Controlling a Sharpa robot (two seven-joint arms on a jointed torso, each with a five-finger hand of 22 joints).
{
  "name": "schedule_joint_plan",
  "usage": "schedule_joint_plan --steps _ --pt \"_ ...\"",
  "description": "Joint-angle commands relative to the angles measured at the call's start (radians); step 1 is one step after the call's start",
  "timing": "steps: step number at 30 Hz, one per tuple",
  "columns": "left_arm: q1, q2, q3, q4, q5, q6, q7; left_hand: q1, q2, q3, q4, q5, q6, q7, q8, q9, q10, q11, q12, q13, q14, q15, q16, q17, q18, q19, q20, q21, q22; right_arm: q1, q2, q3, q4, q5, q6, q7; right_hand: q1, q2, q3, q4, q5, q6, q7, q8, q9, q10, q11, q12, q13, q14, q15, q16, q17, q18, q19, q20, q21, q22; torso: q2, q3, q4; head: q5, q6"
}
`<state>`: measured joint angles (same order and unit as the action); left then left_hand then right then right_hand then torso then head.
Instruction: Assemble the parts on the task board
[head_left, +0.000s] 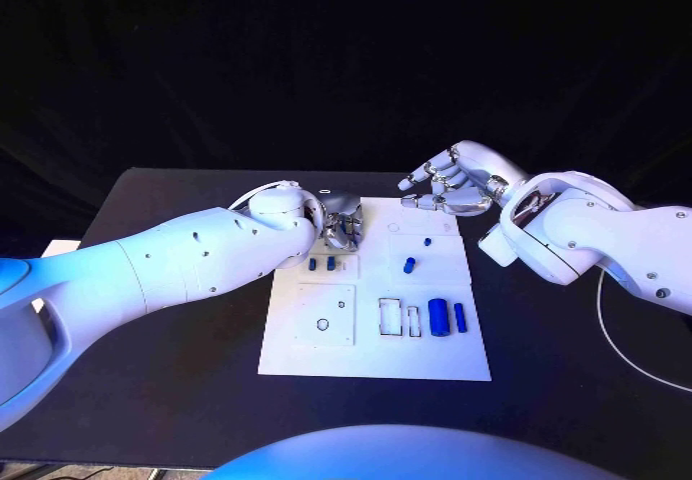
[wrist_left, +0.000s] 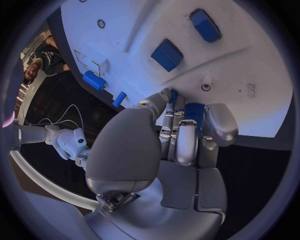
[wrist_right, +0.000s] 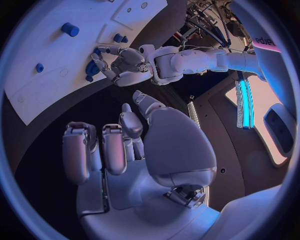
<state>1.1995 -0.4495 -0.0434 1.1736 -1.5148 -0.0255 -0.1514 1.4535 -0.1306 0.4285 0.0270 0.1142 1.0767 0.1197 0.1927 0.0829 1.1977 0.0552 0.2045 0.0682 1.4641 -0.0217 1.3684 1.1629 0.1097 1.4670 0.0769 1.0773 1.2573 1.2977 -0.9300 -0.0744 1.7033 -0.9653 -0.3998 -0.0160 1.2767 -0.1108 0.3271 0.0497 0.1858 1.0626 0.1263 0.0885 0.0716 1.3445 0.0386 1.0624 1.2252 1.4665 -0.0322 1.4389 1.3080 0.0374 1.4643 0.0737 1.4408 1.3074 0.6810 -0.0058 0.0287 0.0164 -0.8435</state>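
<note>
The left hand (wrist_left: 181, 135) grips a blue part (wrist_left: 194, 111) at the far left edge of the white board (head_left: 433, 360), the place step; next, let go of it and draw back, while the right hand (head_left: 450, 182) hovers empty, fingers loosely curled.

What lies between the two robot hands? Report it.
In the head view, just bare task board surface at its far edge separates the left robot hand from the right robot hand; no blue part sits there.
</note>
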Motion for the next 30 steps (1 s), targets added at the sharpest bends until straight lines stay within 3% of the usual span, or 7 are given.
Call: schedule_joint_plan --steps 1,5,12,16,30 --pt "-0.004 0.000 -0.003 0.002 -0.013 0.020 -0.010 0.000 0.003 0.015 -0.008 -0.005 0.013 0.001 -0.008 -0.001 0.019 -0.003 -0.005 0.006 0.035 -0.009 -0.001 -0.002 -0.016 0.010 -0.008 0.009 0.007 -0.001 0.002 0.000 0.001 -0.003 0.012 0.010 0.005 0.006 -0.001 0.006 0.004 0.002 0.002 0.001 -0.001 -0.006 0.001 -0.001 0.000 0.067 -0.002 -0.004 0.085 0.014 -0.007 -0.003 -0.007 0.042 0.000 0.0004 -0.0003 -0.001 0.000" --pt "-0.005 -0.014 0.003 0.021 0.011 -0.007 -0.009 0.002 0.003 0.038 -0.026 -0.010 0.014 0.004 -0.022 -0.005 0.031 -0.001 -0.020 0.007 0.034 -0.008 -0.003 -0.013 -0.027 0.021 -0.009 0.068 0.046 -0.001 0.003 0.000 0.000 -0.003 0.011 0.011 0.005 0.006 -0.001 0.006 0.004 0.002 0.002 0.001 -0.001 -0.006 0.001 -0.001 0.000 0.067 -0.002 -0.004 0.085 0.014 -0.007 -0.003 -0.007 0.042 0.000 0.0001 -0.0017 -0.002 0.002" --pt "0.003 -0.054 0.021 0.064 0.065 -0.033 -0.010 -0.004 0.002 0.050 -0.033 -0.012 0.017 0.006 -0.031 -0.008 0.034 0.000 -0.032 0.007 0.033 -0.006 -0.004 -0.019 -0.029 0.023 -0.008 0.078 0.054 -0.001 0.003 0.000 0.000 -0.003 0.010 0.010 0.005 0.006 -0.001 0.006 0.004 0.002 0.002 0.001 -0.001 -0.006 0.001 -0.001 0.000 0.067 -0.002 -0.004 0.085 0.014 -0.007 -0.003 -0.007 0.042 -0.002 0.0024 -0.0003 -0.002 0.001" --pt "0.006 -0.081 0.029 0.091 0.095 -0.038 -0.010 -0.007 0.001 0.052 -0.034 -0.012 0.019 0.007 -0.032 -0.008 0.035 0.001 -0.035 0.007 0.033 -0.006 -0.005 -0.023 -0.028 0.022 -0.008 0.077 0.054 -0.001 0.002 0.000 0.000 -0.003 0.010 0.011 0.005 0.006 -0.001 0.006 0.004 0.002 0.002 0.001 -0.001 -0.006 0.001 -0.001 0.000 0.067 -0.002 -0.004 0.085 0.014 -0.007 -0.003 -0.007 0.042 0.000 0.0006 0.0012 -0.007 0.004" --pt "0.006 -0.168 0.033 0.134 0.132 -0.028 -0.005 -0.024 -0.011 0.054 -0.039 -0.013 0.021 0.012 -0.043 -0.010 0.041 0.004 -0.051 0.007 0.031 -0.003 -0.006 -0.030 -0.029 0.021 -0.006 0.080 0.059 -0.002 -0.001 0.000 -0.002 -0.002 0.011 0.013 0.005 0.006 -0.001 0.006 0.004 0.002 0.002 0.001 -0.001 -0.006 0.001 -0.001 0.000 0.067 -0.002 -0.004 0.085 0.014 -0.007 -0.003 -0.007 0.042 0.000 0.0002 0.0022 -0.004 0.001"
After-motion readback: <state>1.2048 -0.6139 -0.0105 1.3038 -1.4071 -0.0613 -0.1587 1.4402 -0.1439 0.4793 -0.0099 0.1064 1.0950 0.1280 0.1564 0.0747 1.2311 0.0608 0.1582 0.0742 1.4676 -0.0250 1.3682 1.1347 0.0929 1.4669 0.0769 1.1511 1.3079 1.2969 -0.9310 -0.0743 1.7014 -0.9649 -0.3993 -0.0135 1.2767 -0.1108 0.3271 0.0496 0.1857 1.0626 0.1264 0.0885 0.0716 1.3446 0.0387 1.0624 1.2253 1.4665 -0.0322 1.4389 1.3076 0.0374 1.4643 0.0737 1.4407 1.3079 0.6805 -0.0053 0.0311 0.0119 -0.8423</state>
